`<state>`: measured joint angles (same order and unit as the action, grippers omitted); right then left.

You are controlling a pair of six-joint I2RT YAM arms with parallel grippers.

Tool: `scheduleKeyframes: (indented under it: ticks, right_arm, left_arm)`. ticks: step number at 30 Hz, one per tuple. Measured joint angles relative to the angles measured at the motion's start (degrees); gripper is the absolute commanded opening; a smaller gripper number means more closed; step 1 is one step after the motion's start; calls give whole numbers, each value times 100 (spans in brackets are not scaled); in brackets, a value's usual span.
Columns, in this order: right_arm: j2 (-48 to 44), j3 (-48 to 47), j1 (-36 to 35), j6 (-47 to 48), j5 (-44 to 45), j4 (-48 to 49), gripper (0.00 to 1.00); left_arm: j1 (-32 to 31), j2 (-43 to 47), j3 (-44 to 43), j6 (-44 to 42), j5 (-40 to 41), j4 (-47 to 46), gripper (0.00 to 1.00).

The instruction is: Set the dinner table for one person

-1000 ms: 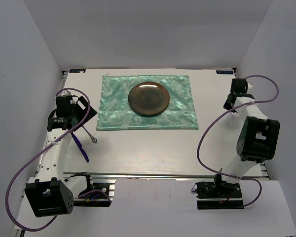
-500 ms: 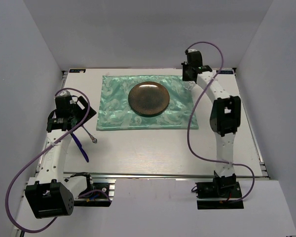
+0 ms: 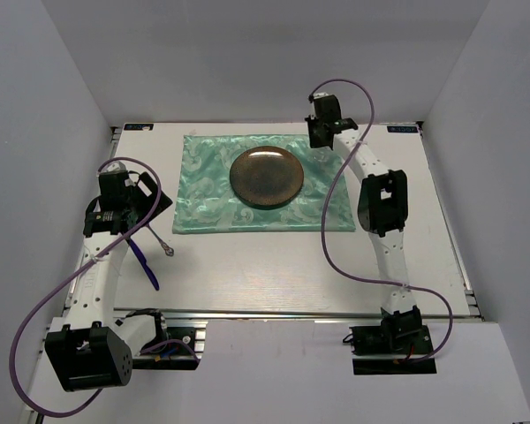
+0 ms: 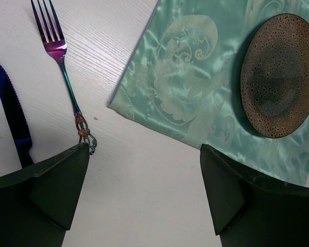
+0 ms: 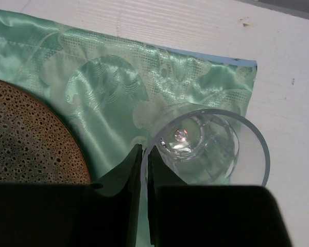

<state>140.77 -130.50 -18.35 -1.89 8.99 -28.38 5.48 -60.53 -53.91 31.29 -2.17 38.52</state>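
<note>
**Top view.** Within the last sec. the R arm has swung in from the right edge of the table (image 3: 247,274). It now reaches across to the far right corner of the cloth (image 3: 203,190), with the right gripper (image 3: 321,132) over that corner. The L arm is unchanged, and the left gripper (image 3: 146,205) hangs over the table's left side, near the cloth's left edge. The plate (image 3: 266,177) lies at the cloth's centre. The fork (image 3: 159,238) and knife (image 3: 145,263) lie on bare table left of the cloth, not yet set. The table carries all items and has a metal rail along its near edge.

**Left wrist view.** The fingers (image 4: 51,190) are spread wide with nothing between them. Fork and knife lie side by side, apart, and the fork's handle end is near one finger.

**Right wrist view.** The fingers (image 5: 129,185) are pressed together on the wall of a glass (image 5: 211,149), pinching its rim. The glass is upright over the cloth corner, beside the plate and not touching it. Cannot tell whether its base is down.

**Meaning.** The glass is approx. at its spot, upper right of the plate. Likely next steps are release, then the cutlery.
</note>
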Motion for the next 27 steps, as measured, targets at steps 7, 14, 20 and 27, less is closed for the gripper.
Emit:
scheduleKeyframes:
  ticks: [7, 14, 20, 27]
  right_arm:
    - [22, -90, -94, 37, 28, 87, 89]
    - [-935, 560, -118, -190, -2, 227, 89]
    - [-4843, 4444, -221, -754, -498, 1344, 89]
    - [-6524, 7503, -949, -1681, -1554, 3023, 82]
  left_arm:
    - [0, -9, 0, -24, 2, 0, 98]
    - [0, -348, -2, 9, 131, 15, 98]
    - [37, -1233, -127, 385, 688, 365, 98]
    - [181, -2310, -597, 745, 868, 645, 98]
